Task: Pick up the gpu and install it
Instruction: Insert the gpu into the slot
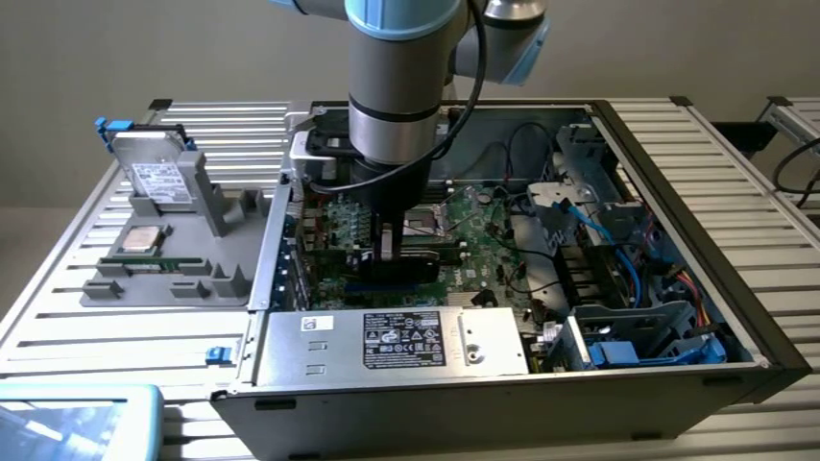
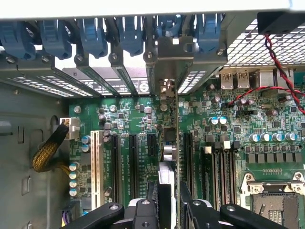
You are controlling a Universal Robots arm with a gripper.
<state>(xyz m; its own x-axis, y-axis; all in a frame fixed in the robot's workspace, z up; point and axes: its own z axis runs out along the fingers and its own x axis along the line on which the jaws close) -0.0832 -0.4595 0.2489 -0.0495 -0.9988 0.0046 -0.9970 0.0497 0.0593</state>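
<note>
The arm (image 1: pixel 403 77) enters at the top centre of the exterior view and hangs vertically, with the wrist directed straight down. The tool (image 1: pixel 388 250) sits at the frame's centre, pointing downward. In the wrist view, its fingers (image 2: pixel 188 202) are closed against the gpu (image 2: pixel 165 183), one on each face.

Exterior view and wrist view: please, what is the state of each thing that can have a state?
gpu: upright on its edge, gripped, over the motherboard slots; I cannot tell whether it is seated.
gripper: closed on the gpu.
computer case: lying on its side, side panel off.
hard drive: standing upright in the gray holder, outside the case.
</note>
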